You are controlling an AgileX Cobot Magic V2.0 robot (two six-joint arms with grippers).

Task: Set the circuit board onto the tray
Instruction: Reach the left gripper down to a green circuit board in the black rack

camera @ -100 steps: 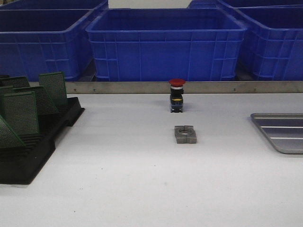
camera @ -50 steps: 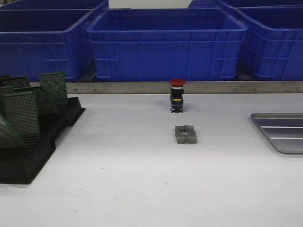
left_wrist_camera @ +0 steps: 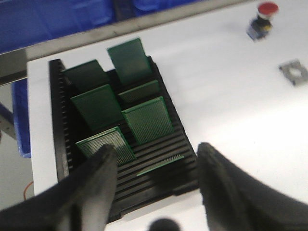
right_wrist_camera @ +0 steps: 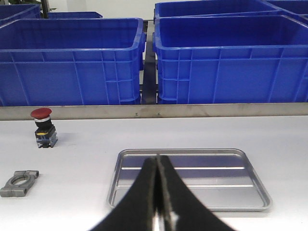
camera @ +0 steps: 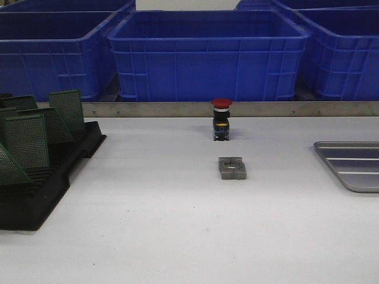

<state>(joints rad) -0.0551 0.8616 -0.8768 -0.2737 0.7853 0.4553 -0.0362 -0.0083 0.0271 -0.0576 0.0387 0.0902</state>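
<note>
The green circuit boards (left_wrist_camera: 144, 118) stand tilted in the slots of the black rack (left_wrist_camera: 57, 120), just beyond the tips of the left gripper (left_wrist_camera: 154, 159). The left fingers are still well above the boards and touch none of them. One board (left_wrist_camera: 159, 164) standing in the rack is seen edge-on, between the two fingers. The left gripper is about half open, still opening, and holds nothing.

The tray (right_wrist_camera: 240, 159) lies flat on the white table (right_wrist_camera: 77, 144), directly beyond the tips of the right gripper (right_wrist_camera: 158, 161), with nothing in it. The right fingers (right_wrist_camera: 144, 192) are pressed together, with nothing between them.

No writing or label can be read on any object.

A red push button (camera: 221, 118) and a grey metal clamp (camera: 232, 167) stand well apart from both grippers, and blue bins (camera: 207, 53) are behind the table.
</note>
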